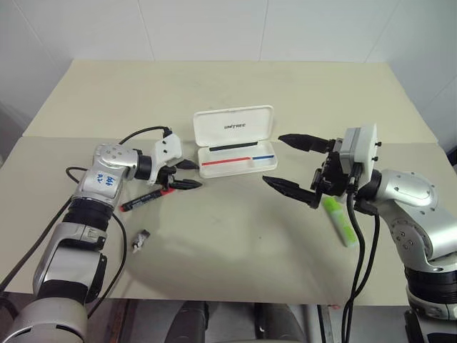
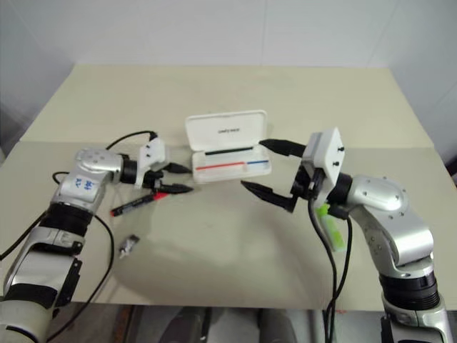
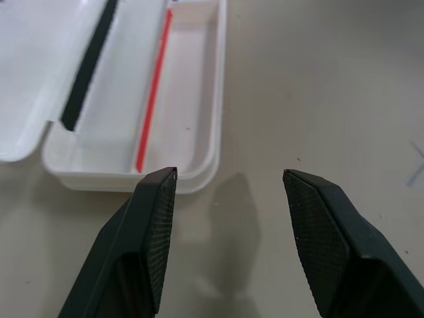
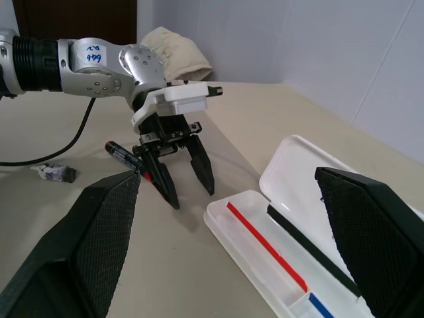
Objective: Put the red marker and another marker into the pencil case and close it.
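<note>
Case [image 1: 234, 147] lies open between my two grippers. My left gripper [image 1: 188, 174] hangs spread above the red marker [image 1: 145, 199]; my right gripper [image 1: 294, 163] gapes, highlighter [image 1: 340, 221] beneath.

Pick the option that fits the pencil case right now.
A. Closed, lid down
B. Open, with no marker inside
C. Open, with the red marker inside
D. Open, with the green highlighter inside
B: the pencil case lies open with its lid up and only its printed stripe in the tray; the red marker and the green highlighter lie on the table.
</note>
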